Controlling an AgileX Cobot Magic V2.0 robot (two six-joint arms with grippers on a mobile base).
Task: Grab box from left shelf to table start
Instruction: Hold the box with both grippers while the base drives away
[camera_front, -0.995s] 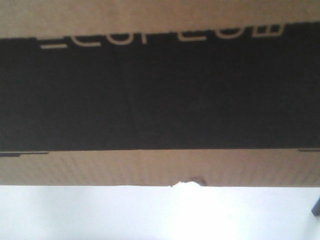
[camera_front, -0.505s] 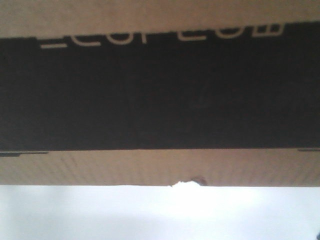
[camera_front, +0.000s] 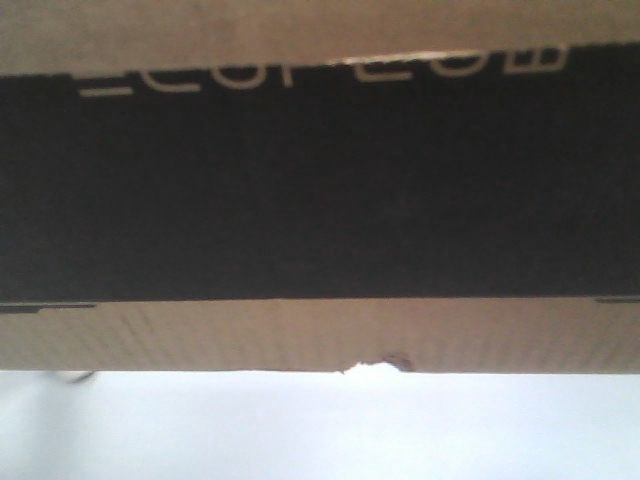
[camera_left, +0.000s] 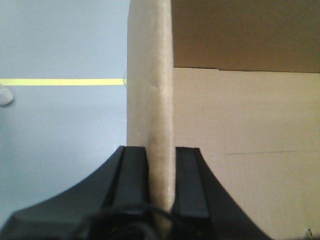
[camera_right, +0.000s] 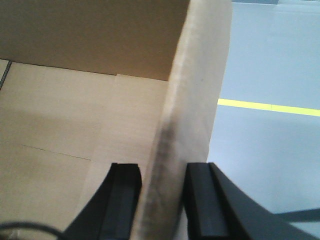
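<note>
The box, brown cardboard with a black panel and pale lettering, fills the front view. A small nick marks its bottom edge. Below that edge lies the pale floor. My left gripper is shut on the box's upright left wall, one finger on each side. My right gripper is shut on the right wall in the same way. Both wrist views show the open box's bare inside. The left shelf is out of view.
Grey floor with a yellow line lies beyond the box on the left, and a yellow line crosses the floor on the right too. A small dark shape shows just under the box's bottom edge at the left.
The box holds the same place in the front view. A dark shape at the lower right edge has gone, and a small dark one now shows at the lower left.
</note>
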